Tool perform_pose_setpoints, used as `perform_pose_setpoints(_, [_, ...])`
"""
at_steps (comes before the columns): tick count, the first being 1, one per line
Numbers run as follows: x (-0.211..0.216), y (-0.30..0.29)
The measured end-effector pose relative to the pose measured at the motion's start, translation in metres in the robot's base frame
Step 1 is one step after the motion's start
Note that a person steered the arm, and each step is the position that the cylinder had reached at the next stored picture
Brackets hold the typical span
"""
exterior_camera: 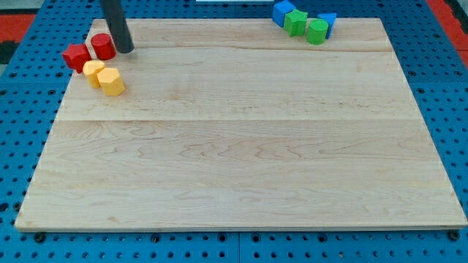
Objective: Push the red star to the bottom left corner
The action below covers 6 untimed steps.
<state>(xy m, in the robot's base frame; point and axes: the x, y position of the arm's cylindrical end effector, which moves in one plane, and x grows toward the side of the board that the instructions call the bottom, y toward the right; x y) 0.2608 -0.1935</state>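
The red star (75, 56) is the one that needs to travel, and right now it's parked way up in the top left of the wooden board (241, 175), about as far from the bottom left corner as that edge allows. Going big to small: the board fills most of the view, sitting on a blue pegboard table (14, 109). Next is my rod, coming down from the view's top with my tip (124, 51) planted on the wood just to the right of a red cylinder (103, 46); it looks to be touching it or nearly so. It's a bare rod, so there's nothing on it to open or close, and it isn't carrying anything. Then the little stuff: a yellow heart-shaped block (93, 70) and a yellow hexagon-ish block (112, 82) huddled right under the reds, plus a far-off cluster at the top right with a blue block (282, 11), two green blocks (296, 22) (316, 31) and another blue one (328, 20) behind them. The key bit: the star lies to the view's left of my tip, with the red cylinder between us. I reckon the tip has to get round above the star before shoving it down the left edge, and the yellows look like they could get in the way.
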Motion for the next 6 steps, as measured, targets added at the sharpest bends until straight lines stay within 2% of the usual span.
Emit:
perform_pose_setpoints(1, [-0.052, -0.027])
perform_pose_setpoints(2, [-0.011, -0.092])
perform_pose_setpoints(3, [0.058, -0.091])
perform_pose_setpoints(4, [0.103, -0.091])
perform_pose_setpoints(6, [0.236, -0.078])
